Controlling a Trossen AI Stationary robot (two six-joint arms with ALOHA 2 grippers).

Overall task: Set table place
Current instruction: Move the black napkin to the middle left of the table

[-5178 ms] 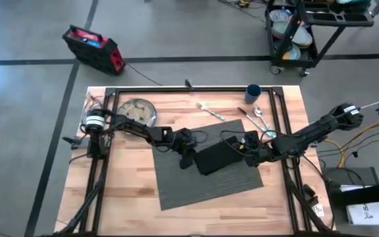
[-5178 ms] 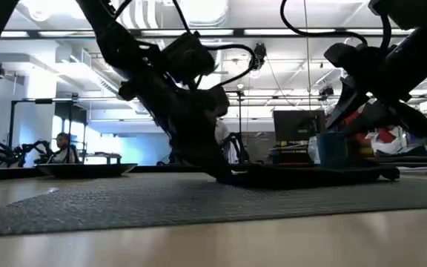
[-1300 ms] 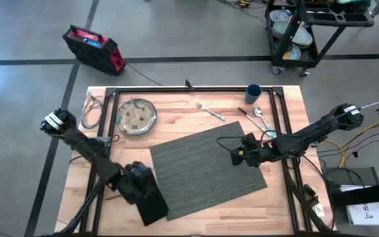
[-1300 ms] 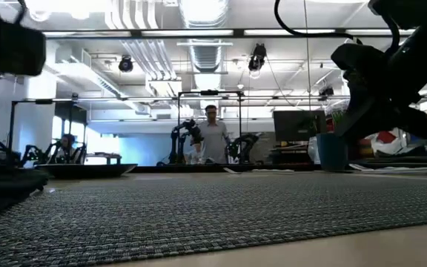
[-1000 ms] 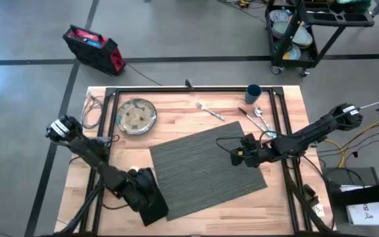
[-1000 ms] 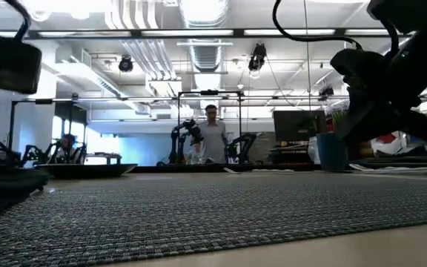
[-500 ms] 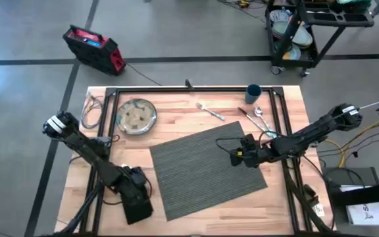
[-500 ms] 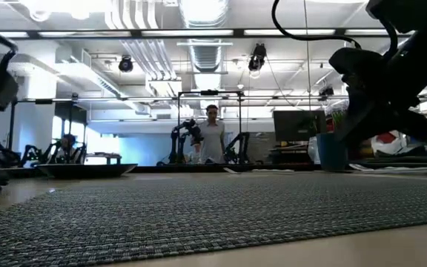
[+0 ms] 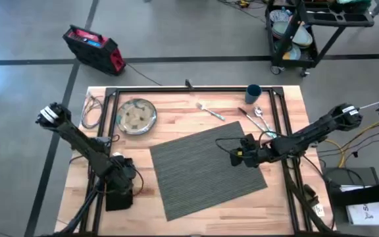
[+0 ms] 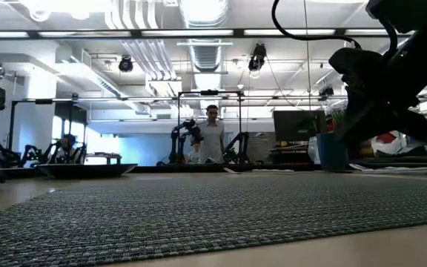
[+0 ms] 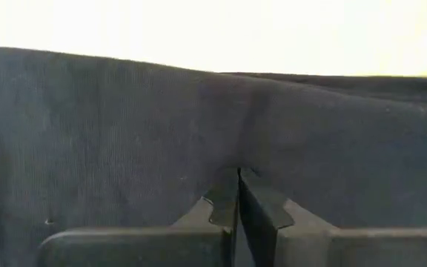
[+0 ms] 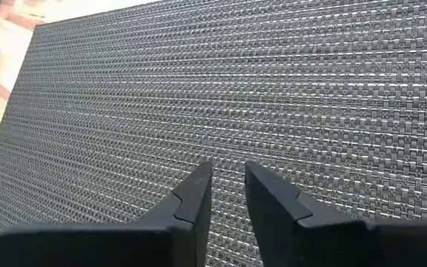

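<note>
The black napkin [image 9: 119, 199] lies on the table [image 9: 196, 112] near its front-left corner, beside the left edge of the placemat [image 9: 206, 168] and apart from it. The left gripper [image 11: 237, 194] is clamped on the napkin, fingers pressed together through the cloth. The right gripper [image 12: 223, 189] hovers over the placemat's right edge, fingers slightly apart, holding nothing. Plate [image 9: 136, 115], fork [image 9: 210, 110] and cup [image 9: 253, 93] sit along the rear edge.

one placemat [image 9: 206, 168], one napkin [image 9: 118, 197], one plate [image 9: 136, 115] and one cup [image 9: 253, 93]. three pieces of cutlery [image 9: 255, 117]. two arms.
</note>
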